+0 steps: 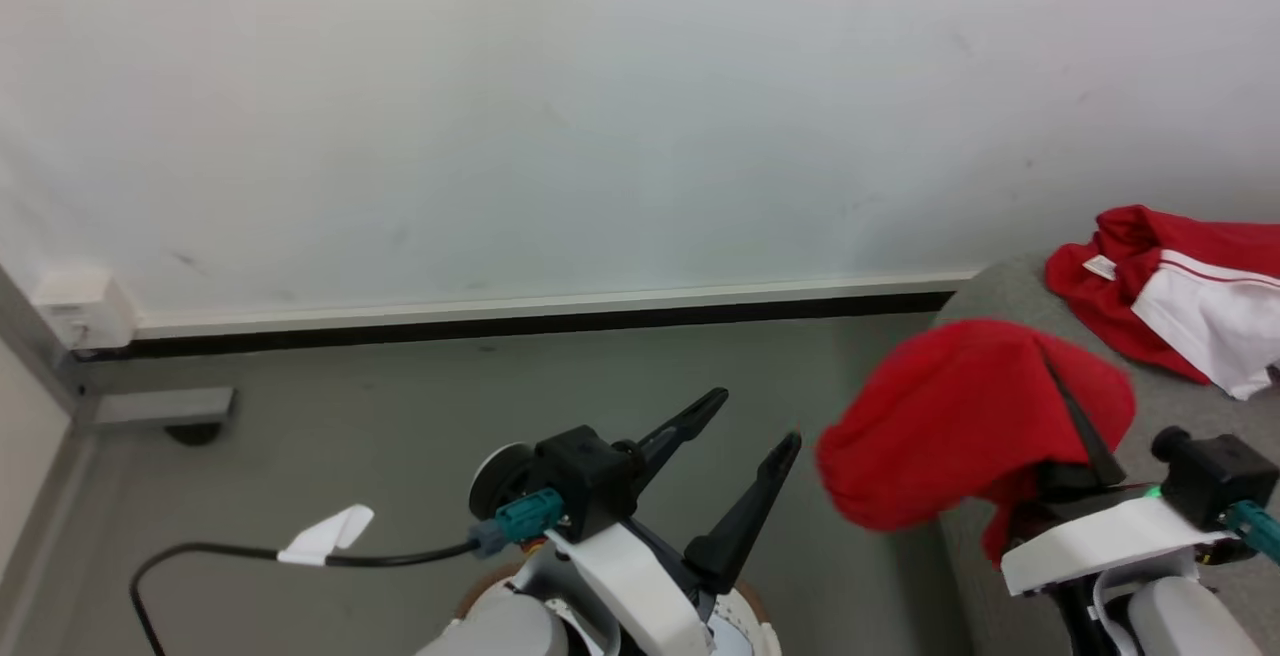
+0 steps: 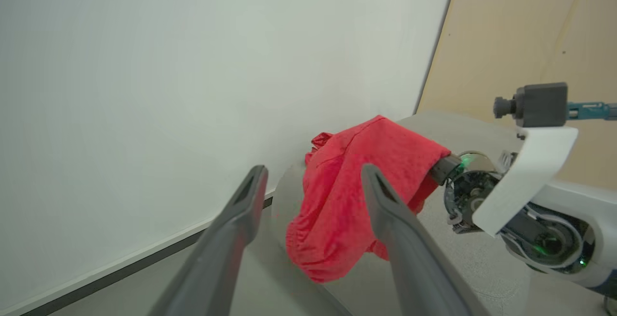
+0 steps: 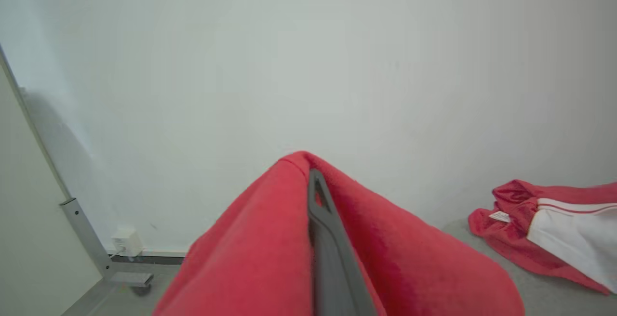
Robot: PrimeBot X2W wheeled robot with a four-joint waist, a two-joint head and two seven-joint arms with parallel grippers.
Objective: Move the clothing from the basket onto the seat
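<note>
A bright red piece of clothing [image 1: 950, 426] hangs over my right gripper [image 1: 1048, 366], whose shut fingers [image 3: 322, 229] pinch it; it dangles at the grey seat's [image 1: 1170, 401] left edge, partly over the floor. My left gripper [image 1: 757, 416] stands open and empty just left of that cloth, apart from it. In the left wrist view its two fingers [image 2: 385, 200] frame the hanging clothing [image 2: 337, 200]. Another piece of red clothing with a white panel [image 1: 1190, 296] lies on the seat by the wall [image 3: 559, 229]. A sliver of the basket [image 1: 745, 626] shows under my left arm.
A white wall with a dark baseboard [image 1: 540, 321] runs behind the grey floor. A white box [image 1: 85, 306] and a metal frame foot [image 1: 165, 406] stand at the far left. A black cable with a white tag [image 1: 325, 534] trails from my left wrist.
</note>
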